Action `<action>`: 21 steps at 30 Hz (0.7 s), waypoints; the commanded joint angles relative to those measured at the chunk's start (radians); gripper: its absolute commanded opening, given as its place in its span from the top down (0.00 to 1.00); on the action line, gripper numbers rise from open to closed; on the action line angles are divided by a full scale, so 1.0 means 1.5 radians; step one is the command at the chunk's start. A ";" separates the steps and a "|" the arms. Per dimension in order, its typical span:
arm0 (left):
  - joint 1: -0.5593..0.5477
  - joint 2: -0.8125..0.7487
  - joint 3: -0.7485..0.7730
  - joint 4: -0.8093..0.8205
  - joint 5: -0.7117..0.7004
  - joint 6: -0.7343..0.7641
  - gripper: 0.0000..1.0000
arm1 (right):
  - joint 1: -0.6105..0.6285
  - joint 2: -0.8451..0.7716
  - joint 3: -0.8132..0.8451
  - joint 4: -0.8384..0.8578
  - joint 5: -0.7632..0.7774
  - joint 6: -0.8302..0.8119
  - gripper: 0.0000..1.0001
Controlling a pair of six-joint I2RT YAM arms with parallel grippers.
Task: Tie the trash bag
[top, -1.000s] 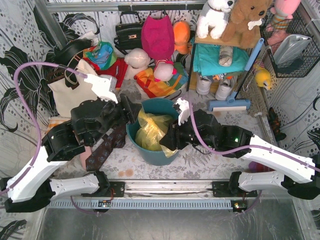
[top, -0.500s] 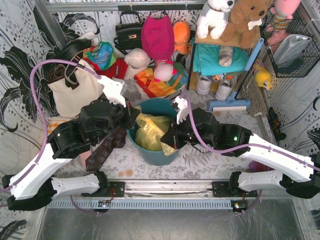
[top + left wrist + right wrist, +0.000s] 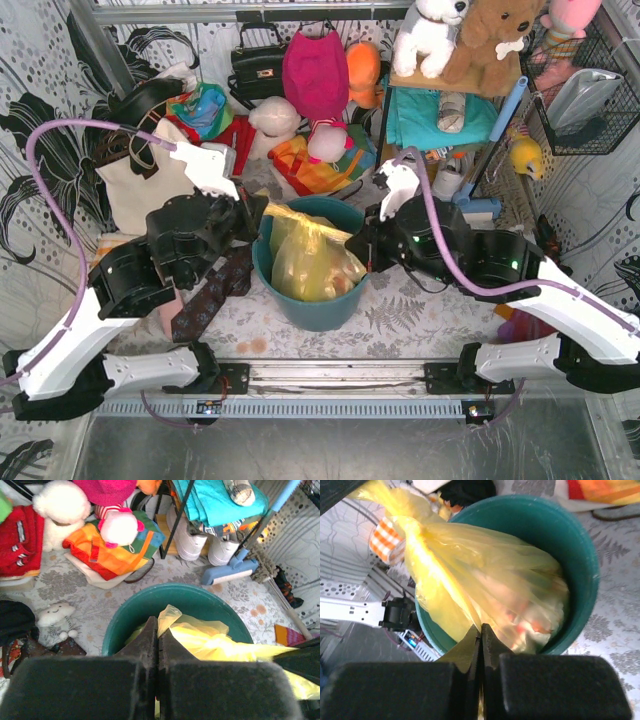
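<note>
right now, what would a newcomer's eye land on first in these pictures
The bright yellow trash bag, sitting in the teal bin at the table's centre, stands out first. The left gripper and right gripper are shut on its opposite edges, with its top stretched taut between them. A brown teddy bear sits high at the back right.

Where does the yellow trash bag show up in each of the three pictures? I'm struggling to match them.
Top camera: the trash bag sits mid-picture, inside the teal bin.
Left wrist camera: the trash bag lies in the lower middle, stretching to the right edge.
Right wrist camera: the trash bag fills the centre, its neck pulled toward the upper left.
Shared landmark: the teal bin's round rim, visible in all three.
</note>
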 commanded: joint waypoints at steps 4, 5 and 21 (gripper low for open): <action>0.004 -0.028 -0.009 0.017 -0.123 -0.006 1.00 | -0.002 0.012 0.038 -0.124 0.106 -0.017 1.00; 0.004 -0.030 -0.020 0.007 -0.127 -0.016 1.00 | -0.002 0.012 0.033 -0.134 0.115 -0.012 1.00; 0.004 -0.077 -0.190 -0.113 -0.200 -0.138 1.00 | -0.002 0.027 -0.017 -0.297 0.268 0.103 1.00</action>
